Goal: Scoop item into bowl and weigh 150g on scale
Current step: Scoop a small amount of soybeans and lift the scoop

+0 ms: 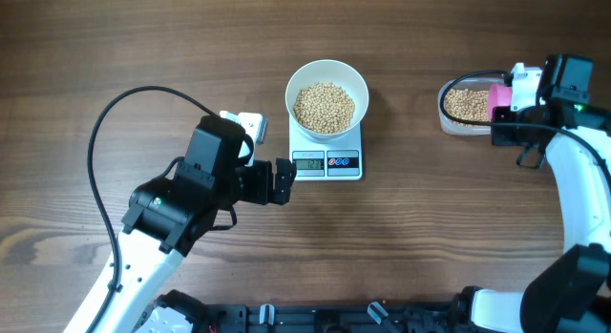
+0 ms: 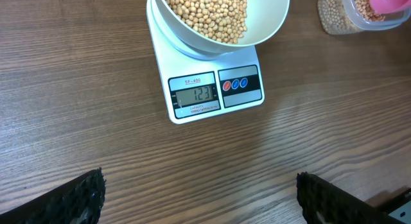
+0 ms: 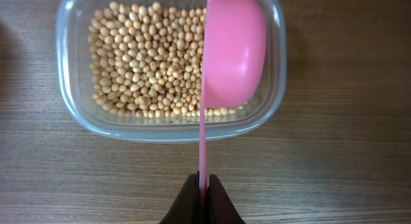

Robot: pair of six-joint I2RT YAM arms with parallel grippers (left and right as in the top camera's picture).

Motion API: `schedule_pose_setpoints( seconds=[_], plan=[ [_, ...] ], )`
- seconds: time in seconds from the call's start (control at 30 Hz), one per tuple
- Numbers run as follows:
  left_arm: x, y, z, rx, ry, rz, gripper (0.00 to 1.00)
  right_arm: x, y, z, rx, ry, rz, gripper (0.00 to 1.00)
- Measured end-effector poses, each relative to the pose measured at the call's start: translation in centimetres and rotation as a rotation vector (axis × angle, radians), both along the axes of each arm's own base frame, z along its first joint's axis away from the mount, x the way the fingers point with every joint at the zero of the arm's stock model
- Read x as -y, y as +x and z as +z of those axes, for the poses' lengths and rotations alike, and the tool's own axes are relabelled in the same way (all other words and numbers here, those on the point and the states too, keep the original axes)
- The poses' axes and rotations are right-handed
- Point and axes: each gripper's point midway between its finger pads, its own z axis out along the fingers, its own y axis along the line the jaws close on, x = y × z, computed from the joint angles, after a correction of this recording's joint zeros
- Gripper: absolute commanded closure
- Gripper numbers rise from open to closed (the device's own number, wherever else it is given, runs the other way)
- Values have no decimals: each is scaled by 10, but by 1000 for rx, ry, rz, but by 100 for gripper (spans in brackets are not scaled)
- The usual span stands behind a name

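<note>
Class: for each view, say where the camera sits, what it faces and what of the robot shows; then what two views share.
Overhead: fixed above the table, looking straight down; the left arm and right arm show.
Left wrist: on the left arm, facing the scale and the bowl of beans; the open left gripper shows as two dark fingertips.
Right wrist: on the right arm, looking down at the clear tub; the right gripper, shut on the pink scoop, shows.
Shared: overhead and left wrist both show bowl and scale.
</note>
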Motion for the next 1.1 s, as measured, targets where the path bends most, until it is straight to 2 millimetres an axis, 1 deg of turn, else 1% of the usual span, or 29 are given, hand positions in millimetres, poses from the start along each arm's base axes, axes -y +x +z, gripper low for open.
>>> schedule_pose_setpoints(
  seconds=[0.23, 0.33, 0.43, 0.6, 0.73, 0.83, 0.93, 1.1],
  plan=[
    [0, 0, 0, 0, 0, 0, 0, -1, 0, -17, -45, 29, -26, 96],
    [0, 0, 0, 0, 0, 0, 0, -10, 2, -24, -51, 81, -10, 96],
    [0, 0, 0, 0, 0, 0, 0, -20, 4, -25, -46, 139, 11, 96],
    [0, 0, 0, 0, 0, 0, 0, -32, -1, -28, -68, 205, 27, 96],
    [0, 0, 0, 0, 0, 0, 0, -44, -1, -26, -58, 272, 53, 96],
    [0, 0, 0, 0, 0, 0, 0, -49, 0, -25, -54, 302, 64, 96],
    [0, 0, 0, 0, 0, 0, 0, -47, -1, -23, -43, 339, 51, 96],
    [0, 0, 0, 0, 0, 0, 0, -31, -2, -15, 11, 462, -9, 96]
  ],
)
